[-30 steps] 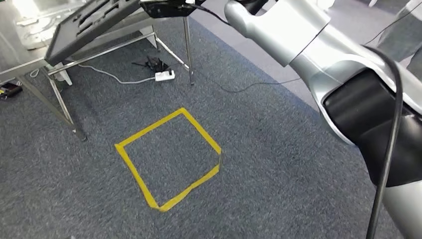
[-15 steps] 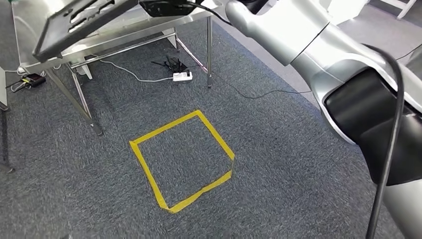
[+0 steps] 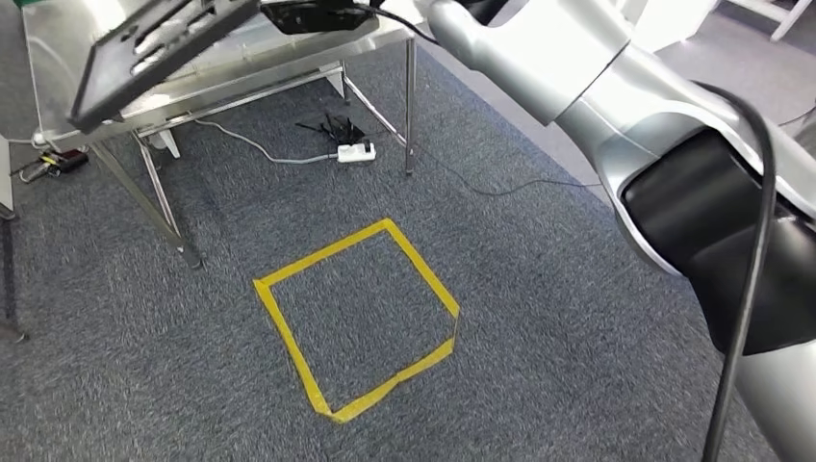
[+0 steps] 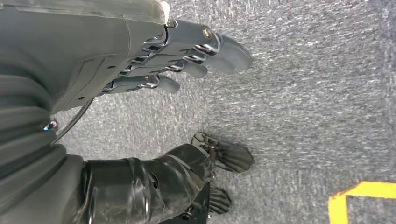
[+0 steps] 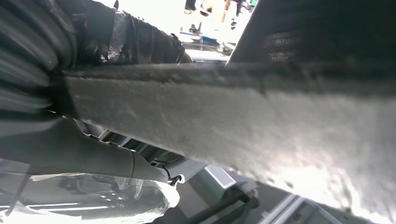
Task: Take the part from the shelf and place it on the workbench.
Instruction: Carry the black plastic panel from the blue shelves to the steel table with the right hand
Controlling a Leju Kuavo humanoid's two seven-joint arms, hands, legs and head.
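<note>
Holding the dark flat part (image 3: 104,79) by one edge with the right hand (image 3: 310,14), far beyond the yellow tape square (image 3: 356,318) on the grey carpet (image 3: 539,318). Seen tilted, with long slots cut through it, raised above the top of the steel workbench (image 3: 289,58) and not lying on it. In the right wrist view, pressed close against the hand as a thick pale edge of the part (image 5: 280,121); fingers hidden behind it, so cannot tell how far closed around it, only that gripping.

Reaching with the silver right arm (image 3: 577,67) from the near right side of the square, across and past it, toward the workbench. Standing behind the square, on thin metal legs. Lying under the workbench, between its legs and beyond the far corner of the square: a white power strip (image 3: 354,151) with a pale cable (image 3: 250,144) and some dark cords.

Hanging with the left hand (image 4: 140,60) over the carpet, fingers (image 4: 224,51) stretched out almost straight and apart, with nothing between them. Near a corner of the same yellow tape (image 4: 359,196), not touching it.
</note>
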